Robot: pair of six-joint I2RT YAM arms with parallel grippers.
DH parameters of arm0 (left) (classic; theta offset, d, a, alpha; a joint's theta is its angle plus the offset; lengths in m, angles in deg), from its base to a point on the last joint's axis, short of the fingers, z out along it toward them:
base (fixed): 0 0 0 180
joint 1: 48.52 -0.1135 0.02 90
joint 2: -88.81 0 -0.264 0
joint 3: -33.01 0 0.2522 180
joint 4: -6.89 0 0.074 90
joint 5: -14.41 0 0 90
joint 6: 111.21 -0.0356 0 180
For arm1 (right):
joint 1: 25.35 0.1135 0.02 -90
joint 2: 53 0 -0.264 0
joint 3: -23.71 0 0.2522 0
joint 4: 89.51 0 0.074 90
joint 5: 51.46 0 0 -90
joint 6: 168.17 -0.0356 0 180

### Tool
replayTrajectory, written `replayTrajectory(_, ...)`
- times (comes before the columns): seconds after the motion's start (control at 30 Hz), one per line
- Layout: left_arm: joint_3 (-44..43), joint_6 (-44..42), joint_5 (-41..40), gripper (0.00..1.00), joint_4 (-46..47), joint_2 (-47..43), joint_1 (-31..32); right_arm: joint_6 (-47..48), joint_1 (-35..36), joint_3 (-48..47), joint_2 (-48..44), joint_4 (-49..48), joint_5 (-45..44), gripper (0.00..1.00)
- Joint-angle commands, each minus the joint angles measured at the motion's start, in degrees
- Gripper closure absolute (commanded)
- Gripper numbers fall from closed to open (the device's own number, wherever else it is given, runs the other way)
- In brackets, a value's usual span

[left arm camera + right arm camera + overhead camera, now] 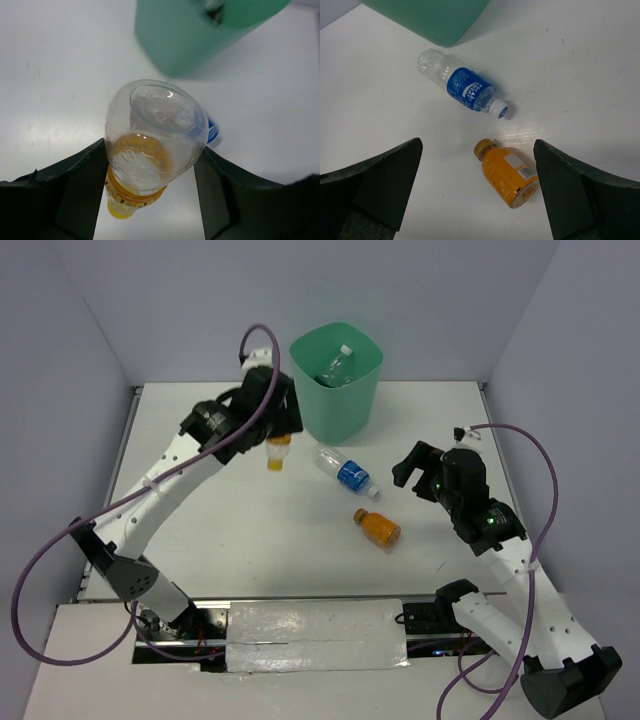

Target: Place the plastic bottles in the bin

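My left claw (pixel 152 150) is clamped on the orange-yellow label bottle (pixel 277 453), which hangs cap down over the table (pixel 250 540), just beside the bin (pixel 345 405). My right claw (pixel 405 470) stands wide open, holding nothing. It is above the blue label bottle (pixel 465 90) and the short orange bottle (pixel 510 175), both lying on their sides. A clear bottle (pixel 338 365) lies in the bin, possibly with another beside it.

One bottle (pixel 337 367) is contained in the bin (pixel 337 405). Before the bin a long bottle (pixel 345 472) is laid, a short bottle (pixel 377 527) nearer, a gripped bottle (pixel 277 454) leftward.
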Motion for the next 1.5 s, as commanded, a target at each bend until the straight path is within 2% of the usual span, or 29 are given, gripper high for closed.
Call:
replayTrajectory(0.0, -16.0, -11.5, -1.8, 0.37, 5.0, 6.3, -0.4, 0.1, 0.5, -1.7, -1.5, -1.1, -1.6, 0.0)
replayTrajectory(0.07, -22.8, -15.5, -0.9, 0.37, 6.7, 11.7, -0.7, 0.1, 0.6, -1.9, -2.2, -0.2, -2.0, 0.0)
replayTrajectory(0.1, -29.0, -16.5, -0.5, 0.37, 8.3, 13.6, -1.0, 0.1, 0.6, -2.0, -2.6, 0.1, -1.9, 0.0)
replayTrajectory(0.2, -36.3, -19.4, 1.9, 0.35, 14.3, 18.9, -2.0, 0.1, 0.6, -2.3, -3.8, 1.7, -1.8, 0.0)
replayTrajectory(0.27, -35.2, -20.8, 4.9, 0.34, 20.2, 19.5, -2.6, 0.1, 0.5, -2.3, -4.8, 3.1, -1.9, 0.0)
replayTrajectory(0.37, -29.3, -23.0, 7.9, 0.32, 36.3, 19.5, -3.6, 0.0, 0.7, -2.4, -6.0, 5.7, -2.3, 0.0)
replayTrajectory(0.43, -30.1, -23.9, 7.9, 0.32, 39.5, 22.2, -3.9, 0.1, 0.7, -1.9, -7.1, 7.2, -2.6, 0.0)
replayTrajectory(0.57, -37.1, -22.7, 11.4, 0.32, 43.0, 28.1, -6.4, -0.3, 0.6, -1.4, -9.3, 8.8, -3.6, 0.0)
replayTrajectory(0.63, -37.0, -20.8, 13.1, 0.31, 45.7, 30.1, -8.1, -0.6, 0.6, -1.4, -9.7, 9.4, -3.7, 0.0)
replayTrajectory(0.8, -37.8, -15.4, 17.5, 0.28, 45.6, 34.7, -10.9, -0.8, 0.6, -1.8, -10.2, 10.1, -4.1, 0.0)
replayTrajectory(0.83, -37.7, -15.0, 17.9, 0.13, 45.4, 35.3, -11.2, -0.8, 0.5, -1.9, -10.2, 10.2, -4.3, 0.0)
replayTrajectory(0.87, -38.0, -14.5, 18.4, 0.04, 44.9, 35.8, -11.4, -0.8, 0.5, -2.0, -10.4, 10.2, -4.3, 0.0)
replayTrajectory(0.9, -38.6, -14.4, 19.5, 0.01, 44.3, 37.2, -11.5, -0.9, 0.6, -2.1, -10.3, 10.3, -4.3, 0.0)
replayTrajectory(1.03, -39.2, -14.0, 22.0, 0.01, 41.7, 37.2, -11.6, -1.3, 0.6, -2.4, -10.5, 10.4, -4.3, 0.0)
replayTrajectory(1.17, -37.7, -14.9, 22.8, 0.01, 40.3, 33.3, -11.1, -1.4, 0.6, -2.5, -10.6, 10.4, -4.3, 0.0)
replayTrajectory(1.2, -37.5, -15.2, 22.4, 0.01, 37.5, 31.2, -10.7, -1.4, 0.6, -2.4, -10.6, 10.4, -4.6, 0.0)
replayTrajectory(1.27, -34.0, -15.9, 21.1, 0.01, 35.0, 28.0, -9.1, -1.5, 0.7, -2.1, -10.5, 10.2, -4.9, 0.0)
replayTrajectory(1.33, -22.5, -15.6, 17.5, 0.01, 30.9, 19.4, -6.2, -0.7, 0.6, -1.0, -10.0, 8.5, -4.7, 0.0)
replayTrajectory(1.37, -22.4, -14.7, 15.8, 0.01, 30.9, 16.9, -6.1, -0.1, 0.7, -0.8, -9.6, 7.8, -4.7, 0.0)
replayTrajectory(1.4, -15.6, -13.9, 14.3, 0.01, 29.2, 14.9, -5.2, 0.5, 0.8, -0.6, -9.1, 7.2, -3.9, 0.0)
replayTrajectory(1.47, -9.1, -9.6, 10.7, 0.01, 26.2, 8.5, -4.8, 2.6, 0.8, -0.7, -6.4, 5.4, -2.7, 0.0)
